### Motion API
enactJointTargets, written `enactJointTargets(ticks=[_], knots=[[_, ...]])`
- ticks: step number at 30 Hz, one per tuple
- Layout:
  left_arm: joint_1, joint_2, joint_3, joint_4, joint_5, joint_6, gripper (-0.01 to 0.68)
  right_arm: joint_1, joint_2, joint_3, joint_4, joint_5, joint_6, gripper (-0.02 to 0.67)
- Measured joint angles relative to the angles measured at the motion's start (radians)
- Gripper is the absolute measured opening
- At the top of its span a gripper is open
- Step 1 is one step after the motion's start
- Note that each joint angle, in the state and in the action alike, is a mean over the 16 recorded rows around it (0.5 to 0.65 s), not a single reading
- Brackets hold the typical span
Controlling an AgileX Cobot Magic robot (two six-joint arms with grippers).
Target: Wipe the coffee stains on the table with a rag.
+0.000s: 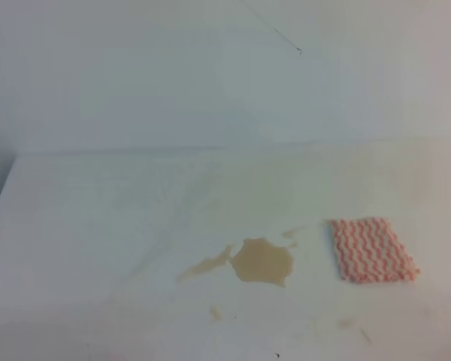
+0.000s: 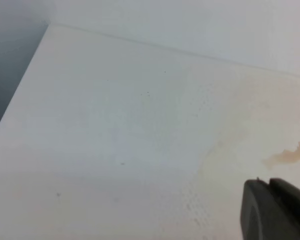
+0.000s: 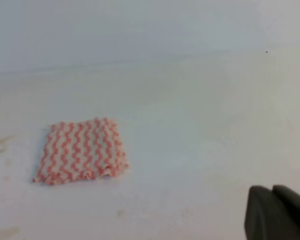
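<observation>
A tan-brown coffee stain (image 1: 262,261) lies as a puddle on the white table (image 1: 98,226), with a thin tail (image 1: 203,265) running left and small droplets (image 1: 215,312) in front. The tail's end also shows in the left wrist view as a coffee stain (image 2: 289,156). The pink-and-white zigzag rag (image 1: 372,249) lies flat to the right of the puddle, apart from it; in the right wrist view the rag (image 3: 81,149) sits left of centre. My left gripper (image 2: 268,181) and right gripper (image 3: 271,188) are low in their wrist views, fingers pressed together, holding nothing. Neither gripper shows in the exterior view.
A pale wall (image 1: 210,68) rises behind the table's far edge. The table's left edge (image 1: 0,195) drops off to a dark gap. Faint dried tan smears (image 1: 248,188) spread behind the puddle.
</observation>
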Motion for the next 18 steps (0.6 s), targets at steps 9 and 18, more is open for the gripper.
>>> enactJointTargets(ticks=[9,18], knots=[[0.000,0.000,0.000,0.000,-0.001,0.000,-0.001,0.000,0.000,0.000,-0.058,-0.004,-0.016,-0.004],[0.000,0.000,-0.006,0.000,0.000,0.000,-0.001,0.000,0.000,0.000,-0.097,-0.007,-0.026,-0.003]])
